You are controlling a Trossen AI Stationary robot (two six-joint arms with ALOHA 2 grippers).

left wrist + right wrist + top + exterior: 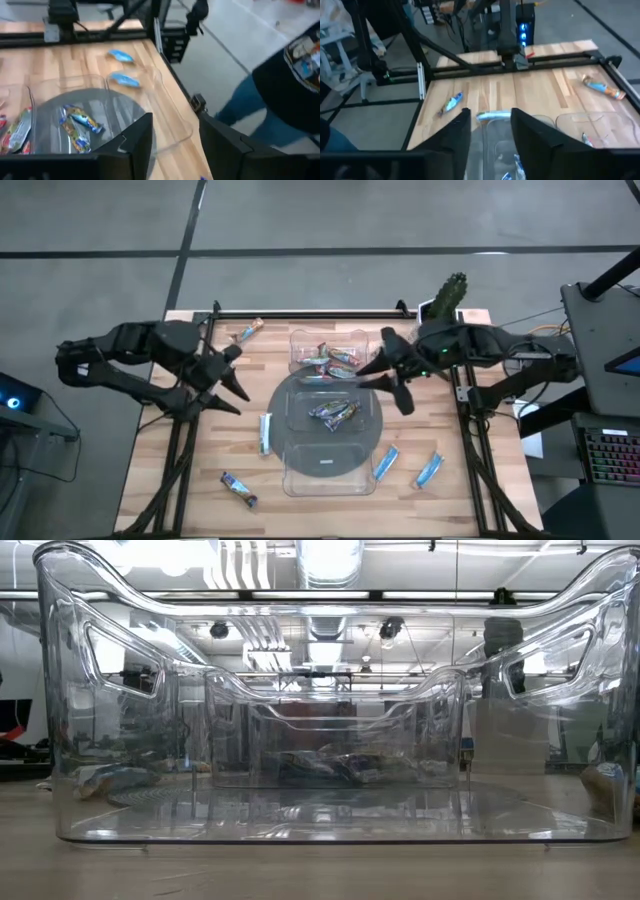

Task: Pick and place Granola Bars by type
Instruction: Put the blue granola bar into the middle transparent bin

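**Asker:** What do your jaws hold right now?

**Arm:** Nothing; my left gripper [232,385] hangs over the table's left side with its fingers [137,145] spread apart and bare; my right gripper [392,376] hangs by the tray's right edge, its fingers [457,132] parted and bare too.

**Asker:** And the bars, nearest first?

**Arm:** Close under my right gripper sits the clear tray [300,480]; its middle compartment holds dark multicoloured bars [333,412]; the far compartment holds a small heap of mixed bars [333,358], some with red on the wrappers; the near compartment looks bare; on the wood, one light blue bar [265,432] lies just left of the tray; two more blue ones [386,463] [429,470] lie to its right; a dark bar [239,489] lies near the front edge at the left; farthest off, an orange-brown bar [248,331] rests by the back rail [310,313].
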